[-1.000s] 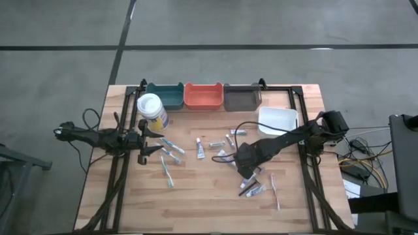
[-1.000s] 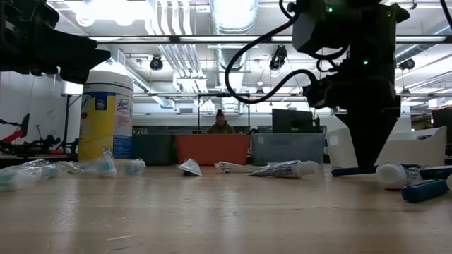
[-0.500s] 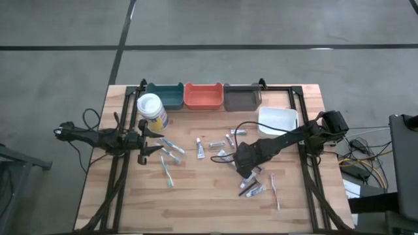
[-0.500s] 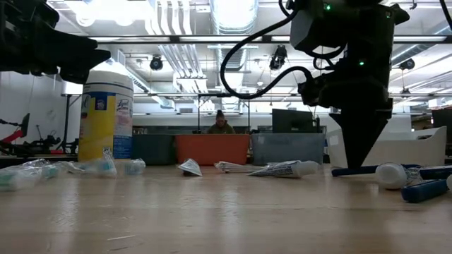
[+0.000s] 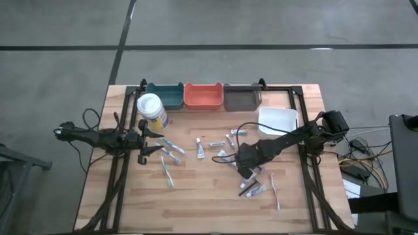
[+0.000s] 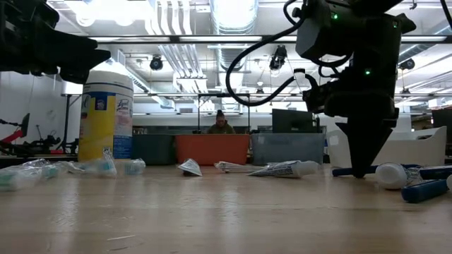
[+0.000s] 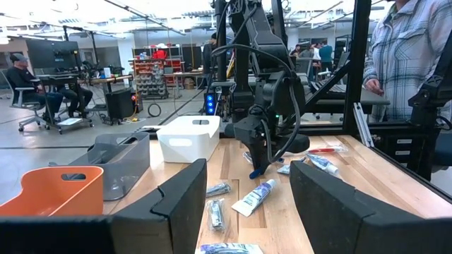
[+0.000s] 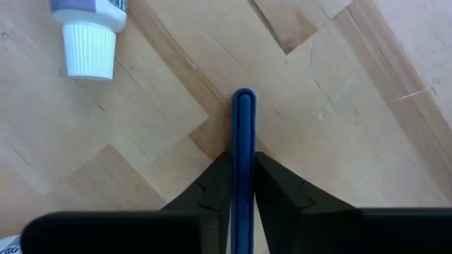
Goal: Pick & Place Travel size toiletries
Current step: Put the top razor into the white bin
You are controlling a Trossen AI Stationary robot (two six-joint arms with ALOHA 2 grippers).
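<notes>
Right gripper pinched shut on slim blue razor, handle clamped between both fingers, free end poking out ahead over counter. Razor looks light, stiff, smooth plastic; likely slips or pivots if gripped off-centre, mid-handle hold safest. White-capped mini tube lies on wood ahead, off to one side, apart from the gripper. Left gripper half open, empty, parked well apart near wipes canister. Bins beyond.
</notes>
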